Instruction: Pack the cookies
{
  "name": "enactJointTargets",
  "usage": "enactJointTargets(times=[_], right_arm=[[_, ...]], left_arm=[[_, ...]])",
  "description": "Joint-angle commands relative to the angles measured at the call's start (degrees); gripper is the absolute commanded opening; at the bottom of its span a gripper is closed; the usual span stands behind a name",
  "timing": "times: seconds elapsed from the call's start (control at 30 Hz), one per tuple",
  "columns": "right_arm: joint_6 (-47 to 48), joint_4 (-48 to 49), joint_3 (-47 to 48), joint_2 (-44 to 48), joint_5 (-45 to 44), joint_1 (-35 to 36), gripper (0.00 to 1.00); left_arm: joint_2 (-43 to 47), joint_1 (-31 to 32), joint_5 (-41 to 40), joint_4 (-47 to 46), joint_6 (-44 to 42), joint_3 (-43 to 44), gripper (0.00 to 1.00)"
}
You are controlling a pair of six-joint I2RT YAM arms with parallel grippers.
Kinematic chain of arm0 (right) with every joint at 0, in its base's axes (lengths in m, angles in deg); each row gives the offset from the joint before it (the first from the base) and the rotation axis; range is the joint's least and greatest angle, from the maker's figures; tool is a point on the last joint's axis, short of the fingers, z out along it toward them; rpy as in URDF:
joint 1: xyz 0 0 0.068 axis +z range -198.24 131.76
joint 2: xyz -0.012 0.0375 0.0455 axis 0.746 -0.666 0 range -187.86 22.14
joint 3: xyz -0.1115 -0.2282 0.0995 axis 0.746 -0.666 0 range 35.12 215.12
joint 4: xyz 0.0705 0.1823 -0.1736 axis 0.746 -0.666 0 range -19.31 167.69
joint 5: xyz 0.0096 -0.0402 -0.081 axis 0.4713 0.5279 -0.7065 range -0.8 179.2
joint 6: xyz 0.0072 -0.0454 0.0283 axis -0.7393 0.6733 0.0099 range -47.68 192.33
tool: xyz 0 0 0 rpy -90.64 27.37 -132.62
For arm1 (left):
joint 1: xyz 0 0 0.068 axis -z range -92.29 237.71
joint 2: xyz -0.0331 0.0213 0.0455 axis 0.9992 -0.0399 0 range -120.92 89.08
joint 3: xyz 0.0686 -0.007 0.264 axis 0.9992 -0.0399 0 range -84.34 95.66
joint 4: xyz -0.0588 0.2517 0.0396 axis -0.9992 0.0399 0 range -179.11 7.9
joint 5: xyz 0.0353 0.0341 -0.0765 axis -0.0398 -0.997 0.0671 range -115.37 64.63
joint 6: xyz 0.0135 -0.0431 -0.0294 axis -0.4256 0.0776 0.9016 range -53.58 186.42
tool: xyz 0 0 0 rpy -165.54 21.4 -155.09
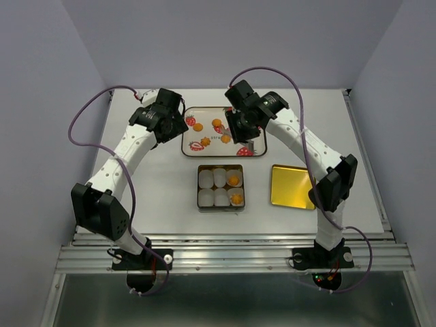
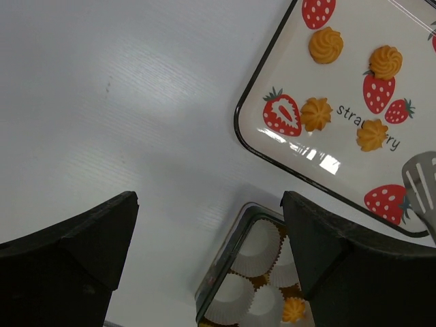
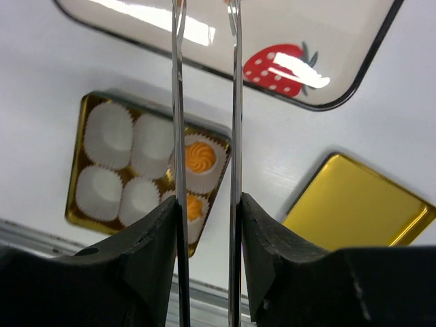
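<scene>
Several orange cookies [image 2: 316, 114] lie on the strawberry-printed tray [image 1: 185, 139], at its left and middle. Two more cookies [image 3: 200, 157] sit in paper cups at the right end of the gold tin [image 1: 221, 167]. My right gripper [image 3: 208, 225] is shut on metal tongs [image 3: 178, 102], held over the tray's right part [image 1: 240, 129]. A slotted tong tip [image 2: 422, 184] hangs above the tray with nothing in it that I can see. My left gripper [image 2: 208, 238] stands open and empty above the table by the tray's near left corner [image 1: 170, 124].
The tin's gold lid [image 1: 291, 185] lies flat to the right of the tin. Empty white fluted cups [image 3: 109, 136] fill the tin's other compartments. Purple cables loop over both arms.
</scene>
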Motion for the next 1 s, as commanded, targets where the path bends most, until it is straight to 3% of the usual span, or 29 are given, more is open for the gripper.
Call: enactJointTargets(times=[0.0, 0.17, 0.53, 0.97], right_arm=[[0.95, 3.36, 4.73, -3.61, -3.47, -3.32, 0.45], [2.70, 4.58, 4.91, -6.61, -5.49, -5.35, 0.45], [4.03, 9.68, 3.24, -9.42, 1.80, -6.40, 0.46], [4.29, 10.04, 1.66, -11.18, 2.24, -6.40, 0.49]], left_arm=[[2.88, 0.37, -0.98, 2.35, 0.39, 1.84, 0.99], [3.67, 0.37, -0.90, 2.18, 0.83, 0.17, 0.99], [4.47, 0.37, -0.63, 1.65, 1.44, -2.47, 0.99], [4.11, 0.37, -0.54, 0.95, -0.05, -3.18, 0.99]])
